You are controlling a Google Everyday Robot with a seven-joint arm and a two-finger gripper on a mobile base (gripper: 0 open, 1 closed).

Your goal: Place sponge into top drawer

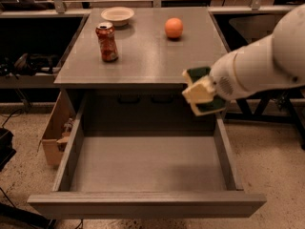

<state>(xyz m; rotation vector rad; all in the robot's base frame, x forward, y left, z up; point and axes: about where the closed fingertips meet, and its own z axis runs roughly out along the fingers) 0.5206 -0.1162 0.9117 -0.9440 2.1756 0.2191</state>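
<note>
Sponge (197, 73) is held off the surface in the gripper (202, 94), which is clamped around it; dark green scouring side and pale yellow foam are both seen. Gripper is positioned at the end of the white arm (257, 68) coming in from the right, just in front of the table's (143, 61) front edge, over the rear right corner of the top drawer (143, 205). Drawer is pulled fully out, and its grey bottom is seen bare. Sponge is not yet inside it. Two small dark handles (143, 99) are seen on the shadowed panel behind the drawer. On the tabletop, a red can (107, 42) is stood upright at left, a pale bowl (117, 15) is set behind it, and an orange (174, 27) is placed at the back right, all well apart from the gripper. A cardboard box (53, 132) is seen on the floor at left of the drawer.
</note>
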